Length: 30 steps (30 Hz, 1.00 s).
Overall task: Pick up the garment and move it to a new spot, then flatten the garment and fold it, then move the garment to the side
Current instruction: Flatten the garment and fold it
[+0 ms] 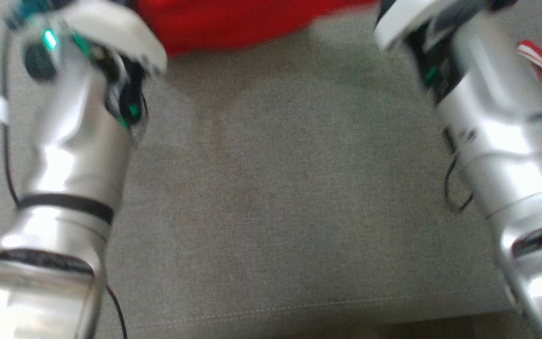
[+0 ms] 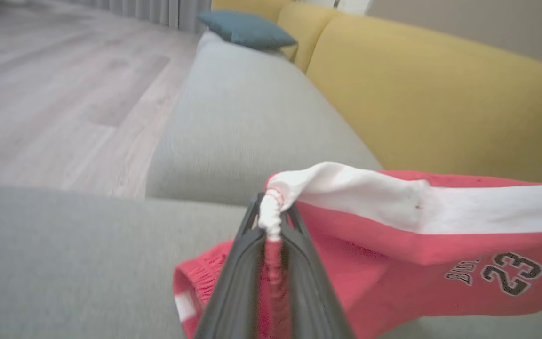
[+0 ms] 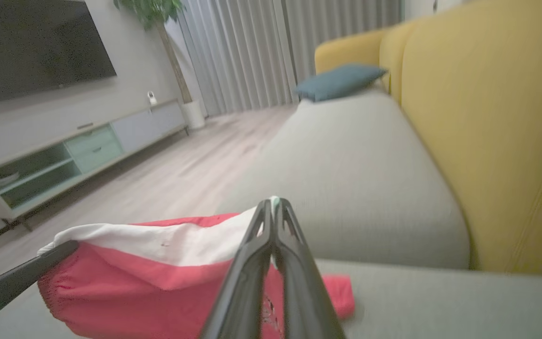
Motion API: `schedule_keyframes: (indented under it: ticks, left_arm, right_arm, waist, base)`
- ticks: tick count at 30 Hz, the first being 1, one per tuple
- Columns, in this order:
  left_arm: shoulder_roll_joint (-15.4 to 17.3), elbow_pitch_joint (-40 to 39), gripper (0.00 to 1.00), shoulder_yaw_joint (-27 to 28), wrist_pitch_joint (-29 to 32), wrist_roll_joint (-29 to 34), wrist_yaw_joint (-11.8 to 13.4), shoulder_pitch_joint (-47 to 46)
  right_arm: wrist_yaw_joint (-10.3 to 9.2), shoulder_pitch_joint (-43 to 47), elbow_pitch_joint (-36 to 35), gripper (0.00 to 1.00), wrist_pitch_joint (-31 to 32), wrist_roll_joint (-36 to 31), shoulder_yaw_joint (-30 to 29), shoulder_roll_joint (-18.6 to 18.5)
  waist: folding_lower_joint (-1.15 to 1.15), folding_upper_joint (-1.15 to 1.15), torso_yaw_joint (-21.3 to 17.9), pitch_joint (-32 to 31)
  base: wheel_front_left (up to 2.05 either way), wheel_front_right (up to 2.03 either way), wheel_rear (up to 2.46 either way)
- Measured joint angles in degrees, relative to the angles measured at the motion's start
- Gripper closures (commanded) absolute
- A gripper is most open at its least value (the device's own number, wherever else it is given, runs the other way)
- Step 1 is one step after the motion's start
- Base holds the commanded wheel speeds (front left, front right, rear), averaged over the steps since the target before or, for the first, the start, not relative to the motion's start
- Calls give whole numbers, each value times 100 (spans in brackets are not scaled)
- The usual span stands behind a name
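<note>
The garment [image 2: 393,263] is a pair of red shorts with a white side band and a black "23". It hangs stretched between my two grippers just above the grey sofa seat. My left gripper [image 2: 271,212] is shut on a bunched white and red edge of it. At the other end my right gripper [image 3: 273,207] is shut on the white band of the garment [image 3: 148,278]. A dark finger of the left gripper [image 3: 21,278] reaches in from the lower left of the right wrist view. From the head, both silver forearms frame the seat, and the red garment [image 1: 233,23] lies along the top edge.
The grey sofa seat [image 1: 275,188] spreads between my arms. Yellow backrests [image 2: 431,94] rise behind it, with a teal cushion [image 2: 247,30] at the far end. Wooden floor [image 2: 54,94], a TV [image 3: 35,42] and a low console [image 3: 64,155] lie beyond the seat's front edge.
</note>
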Motion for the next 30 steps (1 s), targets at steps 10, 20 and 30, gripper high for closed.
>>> schedule_keyframes:
  ticks: [10,20,30]
  left_arm:
    - [-225,353,100,-25,1,-38,-296,1334]
    - [-188,-1956,100,-267,0,861,-345,3544]
    - [448,-4396,100,-563,132,1390,-220,5741]
  right_arm:
    - [-1,1627,832,100,-382,924,955,68]
    - [-1,3334,-558,100,-842,1321,999,-768]
    - [-1,6106,-3204,100,-392,579,-833,-1155]
  waist:
    - [0,0,90,159]
    - [0,0,155,-416]
    - [0,0,205,-1028]
  base:
    - [0,0,0]
    - [0,0,0]
    - [0,0,0]
